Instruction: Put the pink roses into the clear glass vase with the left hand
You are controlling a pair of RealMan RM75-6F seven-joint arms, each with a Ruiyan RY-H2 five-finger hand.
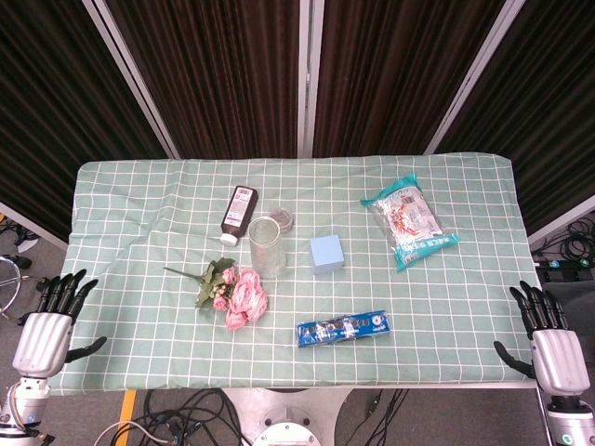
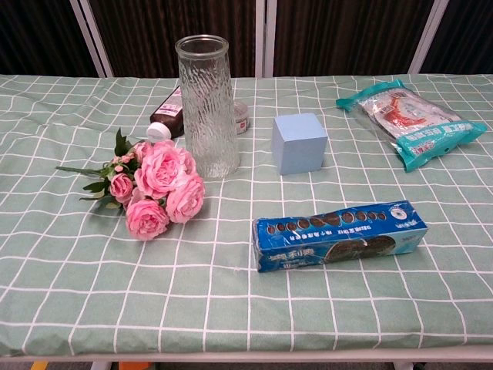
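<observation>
Resting at the near-left table corner, the left hand (image 1: 46, 327) holds nothing, its fingers extended and apart. The right hand (image 1: 550, 342) sits likewise empty and spread at the near-right corner. The pink roses (image 2: 158, 189) lie flat on the cloth, blooms toward the near side, just left of and near to the clear glass vase (image 2: 206, 106), which stands upright.

Likely faults from this state: the vase is tall and narrow, so a reaching hand or a stem striking the rim could tip it. The brown bottle (image 2: 171, 112) lies just behind it, and the blue cube (image 2: 300, 142) stands to its right. The bunch lies low on the cloth, so the fingers may snag fabric or crush blooms.

The table (image 1: 446, 307) carries a wrinkled green checked cloth. Dark corrugated panels with pale frames close the far side; cables trail on the floor.
</observation>
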